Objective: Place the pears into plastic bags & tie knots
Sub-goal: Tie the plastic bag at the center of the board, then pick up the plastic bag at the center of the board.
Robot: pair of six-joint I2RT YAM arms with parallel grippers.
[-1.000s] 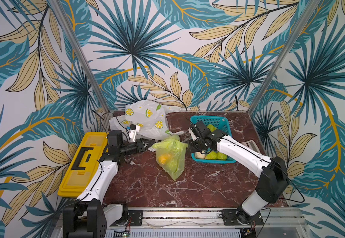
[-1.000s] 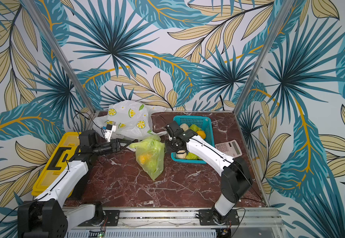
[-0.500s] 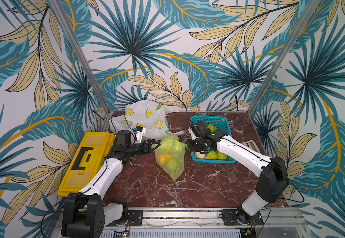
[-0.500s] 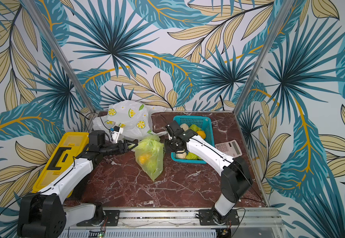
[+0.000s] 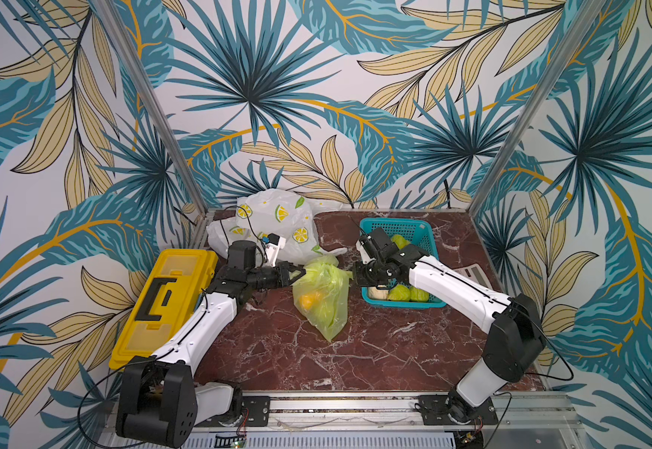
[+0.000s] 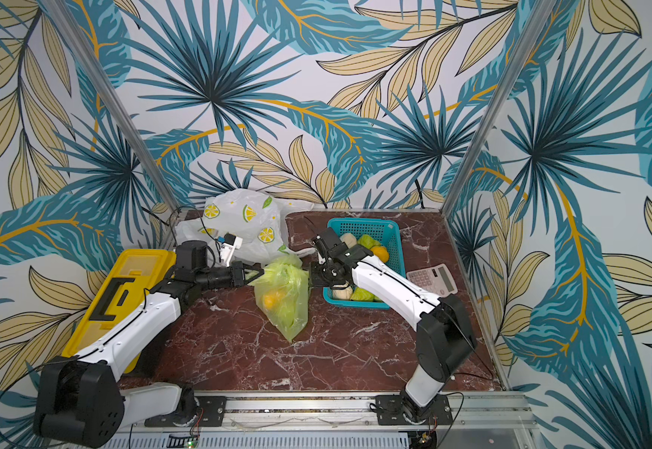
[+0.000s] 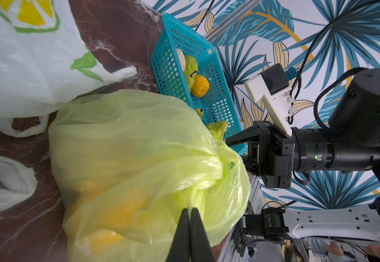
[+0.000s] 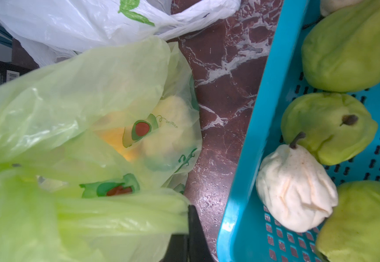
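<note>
Pears [image 8: 295,188] lie in the teal basket [image 5: 402,305] just beside the right claw [image 5: 354,277], on its side away from the bag. Several are bright green and two are pale cream, with a round orange fruit [image 6: 381,253] among them. The yellow-green plastic bag [image 5: 322,291] stands on the marble desk [image 5: 355,350] between the two claws, its top stretched from one to the other. The left claw [image 5: 299,273] has its jaws together on a fold of the bag's upper edge. In the left wrist view its black fingertips [image 7: 182,231] meet with bunched film at their tips. The right claw is clamped on the bag's opposite edge, and a taut band of green film runs into it in the right wrist view. An orange shape [image 5: 307,301] shows through the film, low in the bag below both claws. Behind the left claw, toward the wall, slumps a white bag with lemon-slice prints [image 5: 274,221]. A yellow toolbox [image 5: 161,303] lies beside the left arm. A calculator [image 6: 431,278] lies beyond the basket from the right claw.
</note>
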